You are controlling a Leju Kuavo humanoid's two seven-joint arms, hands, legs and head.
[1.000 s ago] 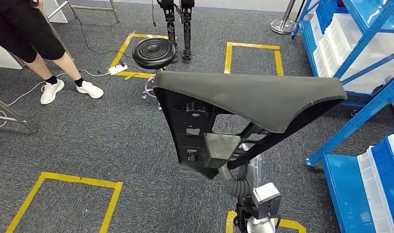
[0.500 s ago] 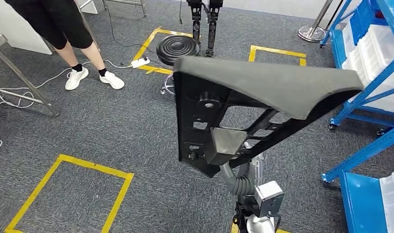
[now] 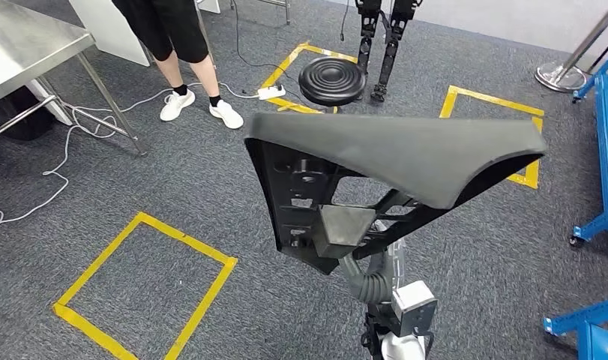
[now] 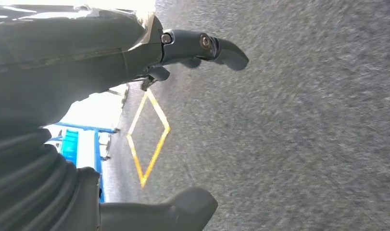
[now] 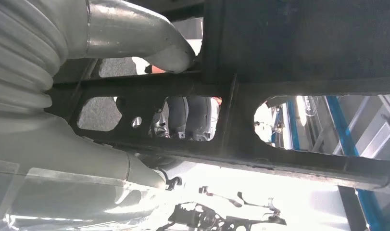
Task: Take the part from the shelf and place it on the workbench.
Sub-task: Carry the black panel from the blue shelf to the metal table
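The part is a large black plastic frame with a curved padded top, held up in front of me in the head view. My right hand grips its ribbed underside from below, on the end of the silver arm. In the right wrist view the grey thumb presses against the part's black struts. The steel workbench stands at the far left. My left hand hangs over the grey carpet, its dark fingers and thumb apart and holding nothing.
A person's legs stand by the workbench, with cables on the carpet. A black stool sits behind the part. Yellow tape squares mark the floor. Blue shelf frames and a stanchion base are at the right.
The whole view has swung left: the blue shelves slid off to the right and the steel workbench came in at the left. The part stays in my right hand.
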